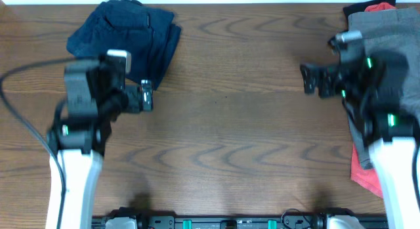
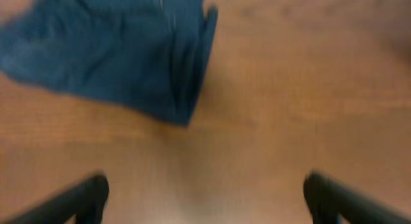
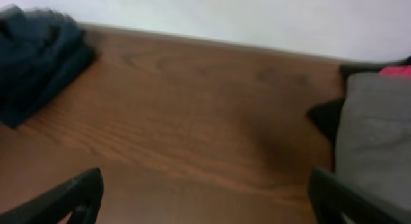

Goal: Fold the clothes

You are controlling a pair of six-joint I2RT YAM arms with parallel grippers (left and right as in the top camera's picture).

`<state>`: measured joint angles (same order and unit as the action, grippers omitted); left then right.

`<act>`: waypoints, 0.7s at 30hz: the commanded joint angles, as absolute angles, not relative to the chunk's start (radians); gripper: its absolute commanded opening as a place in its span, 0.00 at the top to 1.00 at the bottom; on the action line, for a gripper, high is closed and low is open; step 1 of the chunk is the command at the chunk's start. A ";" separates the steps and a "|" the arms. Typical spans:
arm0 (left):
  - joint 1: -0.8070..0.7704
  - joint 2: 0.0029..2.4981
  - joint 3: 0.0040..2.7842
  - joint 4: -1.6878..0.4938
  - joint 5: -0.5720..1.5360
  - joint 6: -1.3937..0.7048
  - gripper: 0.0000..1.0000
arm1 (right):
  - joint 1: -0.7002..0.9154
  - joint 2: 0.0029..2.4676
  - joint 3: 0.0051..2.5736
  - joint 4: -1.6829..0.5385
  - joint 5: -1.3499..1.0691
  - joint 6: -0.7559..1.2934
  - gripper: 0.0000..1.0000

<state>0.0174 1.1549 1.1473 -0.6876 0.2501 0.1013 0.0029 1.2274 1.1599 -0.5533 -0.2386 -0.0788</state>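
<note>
A folded navy garment [image 1: 128, 32] lies at the back left of the table; it also shows in the left wrist view [image 2: 122, 51] and in the right wrist view [image 3: 35, 57]. Grey-taupe shorts [image 1: 387, 32] lie on a pile at the right edge, over a red garment [image 1: 365, 173] and a black one [image 1: 357, 7]; the shorts show in the right wrist view [image 3: 376, 134]. My left gripper [image 1: 146, 96] is open and empty, just in front of the navy garment. My right gripper [image 1: 312, 79] is open and empty, just left of the grey shorts.
The wooden table [image 1: 236, 130] lies between the two arms. A white wall [image 3: 225, 15] runs behind the table's far edge. A black cable [image 1: 23, 117] loops at the left arm.
</note>
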 commanded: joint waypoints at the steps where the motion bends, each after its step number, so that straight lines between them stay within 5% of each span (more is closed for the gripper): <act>1: 0.014 1.307 1.285 -0.777 0.258 0.090 0.02 | -0.006 1.418 1.319 -0.610 -0.248 -0.137 0.01; 11: 0.013 1.576 1.282 -0.704 0.350 0.081 0.02 | -0.154 1.662 1.388 -0.454 -0.160 -0.137 0.01; 21: -0.046 1.604 1.282 -0.591 0.358 0.097 0.02 | -0.618 1.687 1.388 -0.471 -0.164 -0.115 0.02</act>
<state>-0.0216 1.6123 1.2713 -0.6037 0.3393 0.0902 -0.5186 1.6867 1.3624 -0.4667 -0.1696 -0.1249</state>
